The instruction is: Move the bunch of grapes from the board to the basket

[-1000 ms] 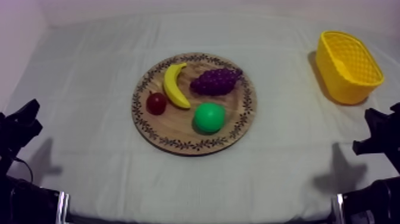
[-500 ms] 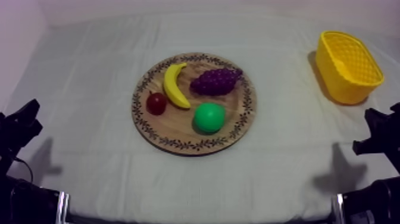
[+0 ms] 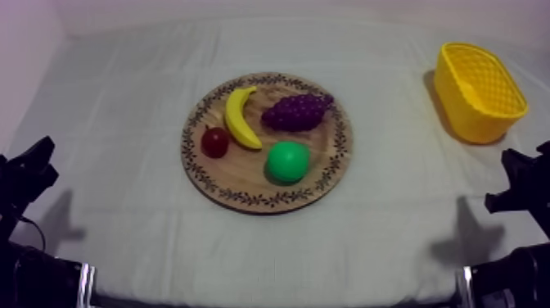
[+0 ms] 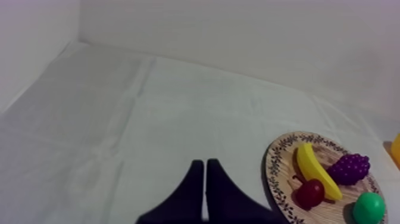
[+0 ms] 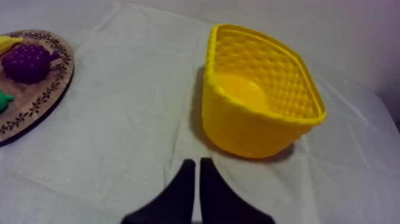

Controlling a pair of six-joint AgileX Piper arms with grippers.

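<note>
From above, one round wooden board (image 3: pixel 245 197) lies in the middle of the counter (image 3: pixel 123 106). It carries four toy fruits: one banana (image 3: pixel 238 119), one bunch of grapes (image 3: pixel 296 110), one small red fruit (image 3: pixel 215 142) and one round green fruit (image 3: pixel 287 161). The bunch of grapes rests on the far right part of the board, just beside the banana and beyond the green fruit. One yellow basket (image 3: pixel 471 115) stands at the counter's far right, well apart from the board. The left arm (image 3: pixel 24 176) and the right arm (image 3: pixel 524 184) sit low at their own sides.

In the left wrist view, the left gripper (image 4: pixel 205 162) has its two fingers pressed together into a narrow wedge, holding nothing, over bare cloth. The board lies off to its side with all four fruits on it, and the grapes are on its far part, next to the banana.

In the right wrist view, the right gripper (image 5: pixel 196 161) is likewise closed on nothing and sits near the basket's near wall. The basket's lattice walls and bare yellow floor are in plain sight. Part of the board shows at the left edge, with the grapes on it.
</note>
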